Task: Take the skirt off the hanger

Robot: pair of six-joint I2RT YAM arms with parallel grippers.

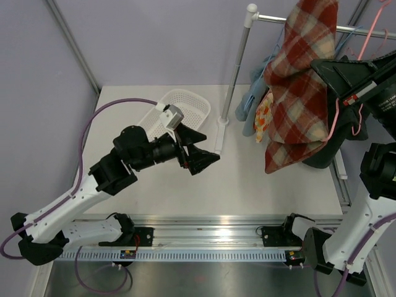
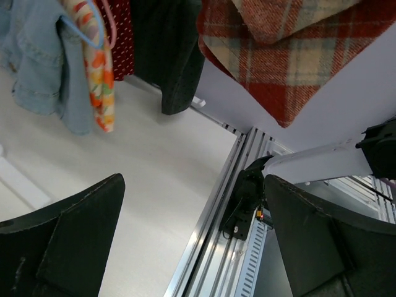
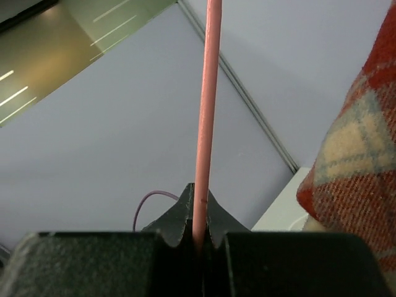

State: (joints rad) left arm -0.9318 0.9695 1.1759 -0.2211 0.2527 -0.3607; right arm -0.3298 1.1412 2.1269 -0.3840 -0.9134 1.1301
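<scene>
The red plaid skirt [image 1: 297,93] hangs from a pink hanger [image 1: 337,114] in front of the clothes rack. My right gripper [image 1: 325,68] is shut on the hanger's pink wire [image 3: 207,93], which runs up out of the closed jaws [image 3: 201,213]; the skirt's edge [image 3: 359,161] is just to their left. My left gripper [image 1: 212,146] is open and empty above the table middle, pointing right, apart from the skirt. In the left wrist view the gripper [image 2: 193,185] gapes wide, with the skirt's hem [image 2: 278,55] at the top right.
A white basket [image 1: 179,108] sits at the back of the table. The rack pole [image 1: 238,68] rises from its base [image 1: 219,139]. A denim garment [image 2: 37,68], a floral one [image 2: 96,80] and a dark one [image 2: 176,55] hang beside the skirt. A metal rail [image 1: 210,238] runs along the near edge.
</scene>
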